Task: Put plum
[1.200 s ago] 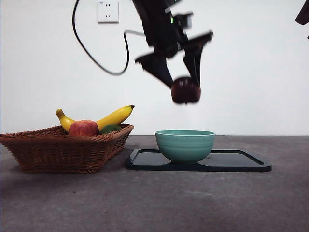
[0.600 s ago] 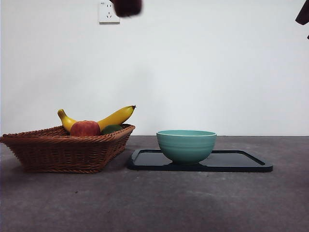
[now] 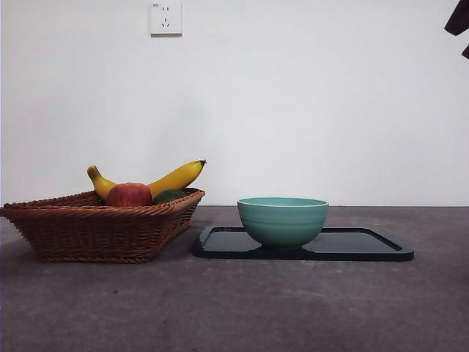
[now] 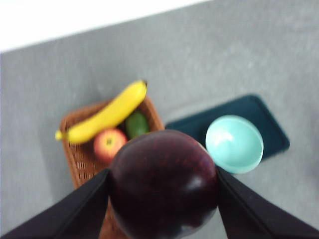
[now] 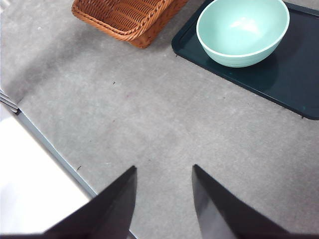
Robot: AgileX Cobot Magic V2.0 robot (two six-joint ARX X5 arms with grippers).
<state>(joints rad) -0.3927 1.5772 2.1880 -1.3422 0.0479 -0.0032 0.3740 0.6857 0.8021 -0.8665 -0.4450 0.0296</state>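
The left gripper (image 4: 162, 199) is clenched on the plum (image 4: 163, 189), one black jaw pressed to each side of the dark, glossy fruit. The left wrist view looks down from high above the table (image 4: 249, 50); the plum fills the lower middle of that frame, held in the air over the basket (image 4: 79, 154) and the bowl (image 4: 234, 143). In the front view neither this gripper nor the plum shows.

The front view has the wicker basket at the left of the frame, holding a banana (image 3: 172, 178), a red fruit (image 3: 129, 194) and a green fruit (image 3: 168, 196). Just to its right a teal bowl stands upright on a dark tray (image 3: 366, 246), near the tray's left end.

The right gripper (image 5: 163, 199) waits with its jaws released and parted, nothing between them, over bare grey table; the basket corner, bowl and tray lie in the upper part of its wrist frame. A black tip (image 3: 458, 22) shows in the front view's upper right corner.
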